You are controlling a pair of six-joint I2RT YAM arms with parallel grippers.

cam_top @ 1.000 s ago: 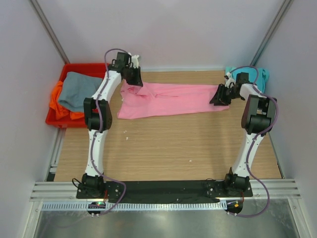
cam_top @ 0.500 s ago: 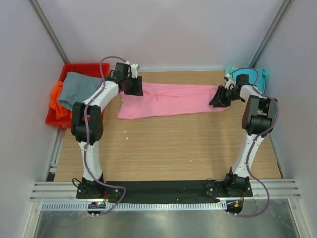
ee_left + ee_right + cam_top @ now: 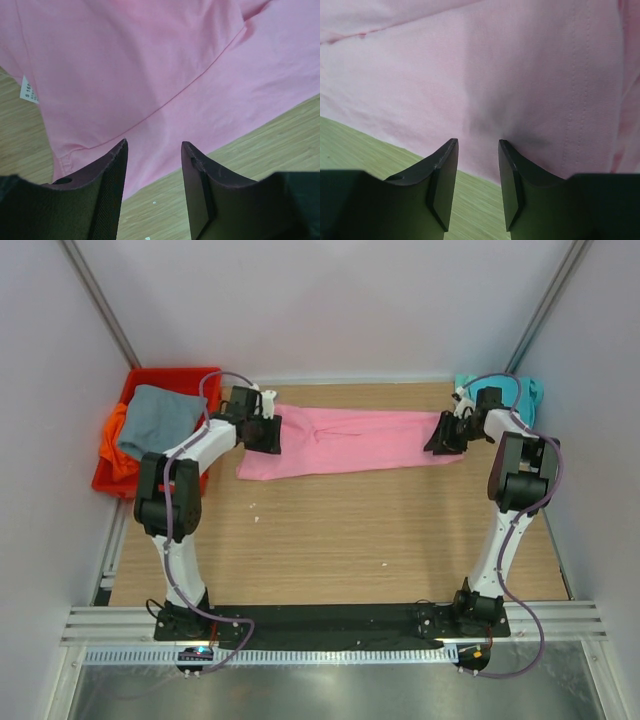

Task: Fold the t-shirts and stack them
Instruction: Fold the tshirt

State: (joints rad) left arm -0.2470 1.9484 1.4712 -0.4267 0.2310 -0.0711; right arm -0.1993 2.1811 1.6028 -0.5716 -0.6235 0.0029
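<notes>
The pink t-shirt (image 3: 345, 440) lies folded lengthwise into a long band across the far part of the wooden table (image 3: 330, 530). My left gripper (image 3: 264, 433) is open and empty, low over its left end; in the left wrist view (image 3: 152, 150) pink cloth (image 3: 150, 65) with a size tag fills the frame. My right gripper (image 3: 443, 436) is open and empty at the shirt's right end; the right wrist view (image 3: 478, 147) shows pink cloth (image 3: 485, 65) just past the fingertips. The teal t-shirt (image 3: 530, 392) lies at the far right. The grey t-shirt (image 3: 155, 420) and orange t-shirt (image 3: 120, 455) are in the bin.
The red plastic bin (image 3: 145, 380) stands at the far left corner, beside the left arm. Pale walls close in the table on three sides. A black base plate (image 3: 330, 620) runs along the near edge.
My left arm has swung down and in: its gripper has moved from the shirt's far left corner to low over the left end. The crumpled left end now lies flatter. The right arm has not moved.
</notes>
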